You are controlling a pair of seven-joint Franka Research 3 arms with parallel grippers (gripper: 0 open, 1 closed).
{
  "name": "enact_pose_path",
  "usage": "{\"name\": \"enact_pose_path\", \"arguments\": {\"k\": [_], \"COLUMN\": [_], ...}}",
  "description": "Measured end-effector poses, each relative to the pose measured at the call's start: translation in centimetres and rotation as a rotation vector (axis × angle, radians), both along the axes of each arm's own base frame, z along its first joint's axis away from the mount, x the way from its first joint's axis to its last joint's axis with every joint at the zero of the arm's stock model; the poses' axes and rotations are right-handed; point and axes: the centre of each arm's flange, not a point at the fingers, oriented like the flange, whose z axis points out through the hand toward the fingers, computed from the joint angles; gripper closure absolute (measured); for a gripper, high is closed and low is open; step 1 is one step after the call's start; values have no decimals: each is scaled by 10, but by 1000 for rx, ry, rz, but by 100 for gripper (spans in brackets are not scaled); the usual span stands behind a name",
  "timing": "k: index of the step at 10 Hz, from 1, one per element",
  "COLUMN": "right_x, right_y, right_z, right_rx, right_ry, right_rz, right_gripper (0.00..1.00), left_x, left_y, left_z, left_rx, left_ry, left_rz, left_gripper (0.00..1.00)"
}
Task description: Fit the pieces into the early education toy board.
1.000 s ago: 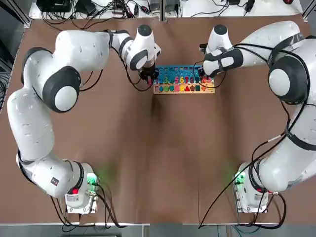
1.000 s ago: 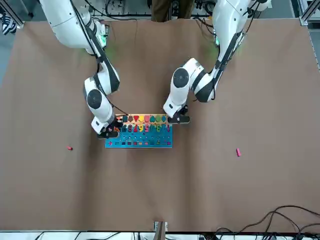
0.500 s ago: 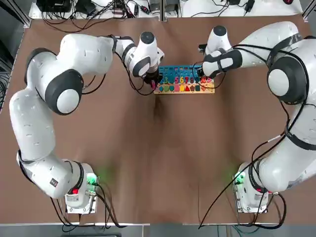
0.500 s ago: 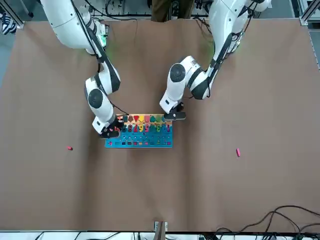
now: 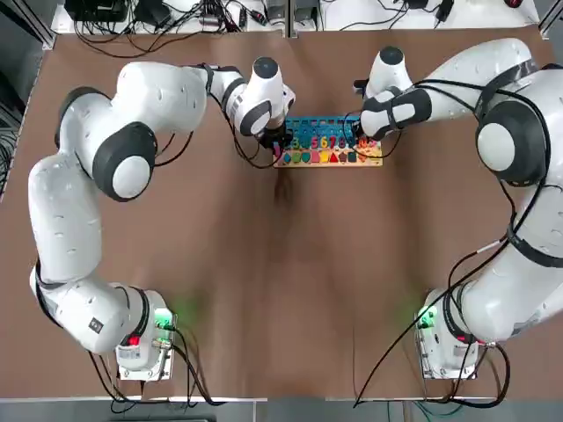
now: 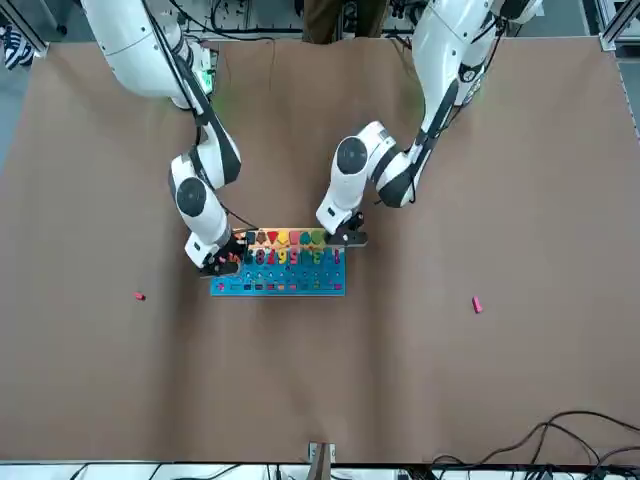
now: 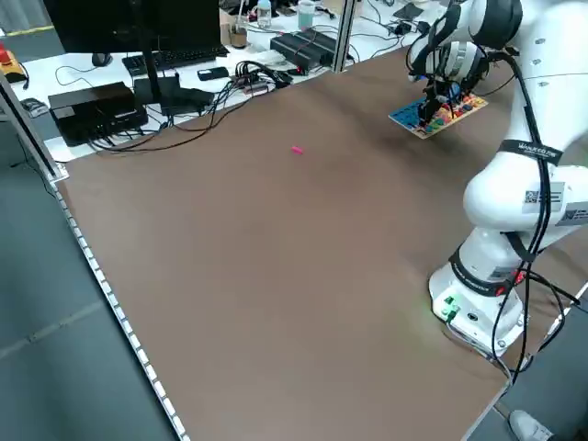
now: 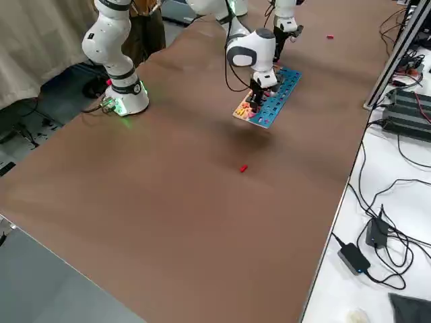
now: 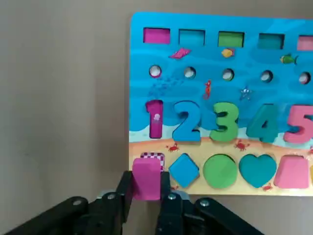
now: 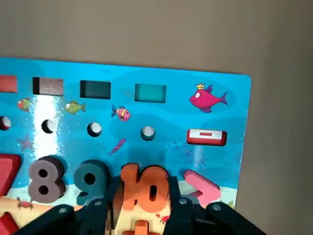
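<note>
Both arms are reaching far across the table, wrists bent so the grippers are pointing down. The left gripper (image 9: 146, 196) is pinching a pink block (image 9: 145, 178) between its fingers. The right gripper (image 10: 144, 208) is clamping an orange "10" piece (image 10: 145, 188), its fingers pressing either side.

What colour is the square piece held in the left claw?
Pink; the square piece shows best in the left wrist view, in the left claw.
</note>
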Motion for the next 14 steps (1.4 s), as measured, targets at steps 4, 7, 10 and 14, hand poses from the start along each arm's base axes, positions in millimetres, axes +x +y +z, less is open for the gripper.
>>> {"name": "enact_pose_path", "arguments": {"k": [4, 7, 10, 14], "right_x": [0, -5, -5, -5], "right_y": [0, 0, 0, 0], "right_z": [0, -6, -6, -6], "right_rx": [1, -1, -1, -1], "right_ry": [-3, 4, 4, 4], "right_rz": [0, 3, 3, 3], "right_gripper": [58, 39, 40, 42], "left_x": [3, 2, 2, 3], "left_y": [-7, -9, -9, -8], "left_z": [-15, -24, -25, -27], "left_rx": [2, 8, 13, 17], "left_ry": [9, 16, 14, 14], "left_rz": [17, 15, 10, 10], "left_gripper": [74, 74, 74, 74]}}
